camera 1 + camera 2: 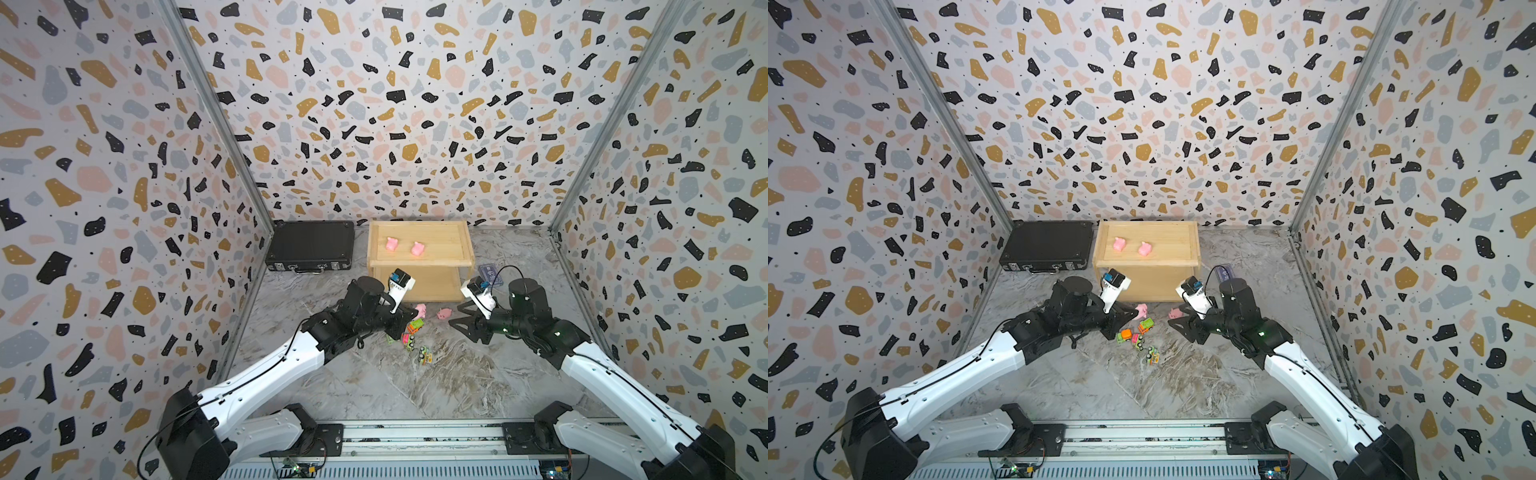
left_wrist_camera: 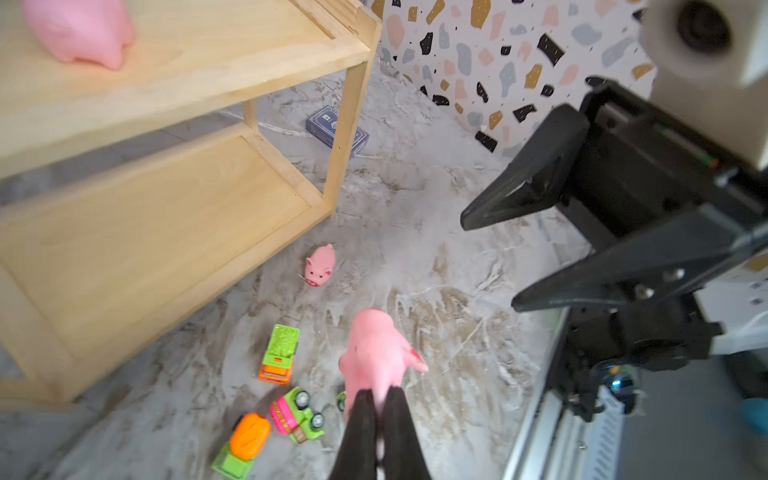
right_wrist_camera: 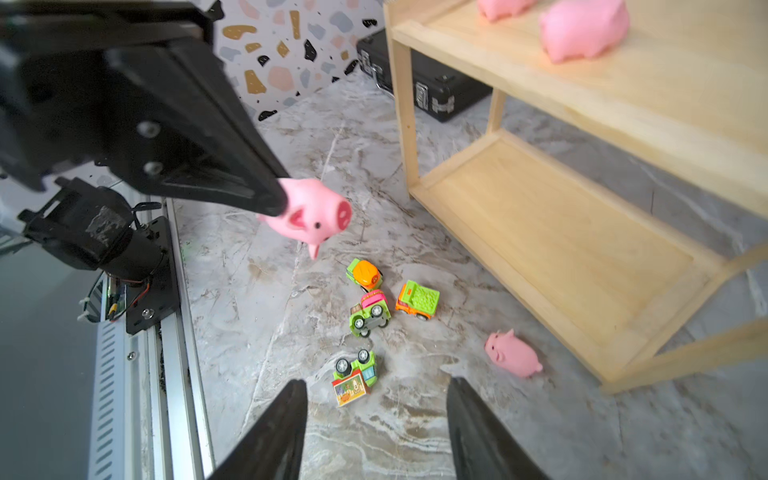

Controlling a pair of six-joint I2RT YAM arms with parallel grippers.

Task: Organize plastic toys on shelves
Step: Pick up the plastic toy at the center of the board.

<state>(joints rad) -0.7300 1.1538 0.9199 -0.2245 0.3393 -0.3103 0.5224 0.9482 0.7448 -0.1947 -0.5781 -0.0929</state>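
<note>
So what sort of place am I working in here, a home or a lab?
Most likely a staged robot test cell, not a home: printed terrazzo wall panels set in aluminium corner posts, a marble-look tabletop, and a metal mounting rail along its front edge.

Two pink pigs [image 1: 392,243] [image 1: 417,248] sit on the top tier of the wood rack [image 1: 419,266]. A third pig [image 1: 444,313] rests on the desk [image 1: 374,382] before the rack. A fourth pig [image 2: 374,353] hangs pinched in the left gripper [image 2: 380,392]. Four small trucks [image 3: 370,307] cluster before the rack, two of them overturned.
</note>
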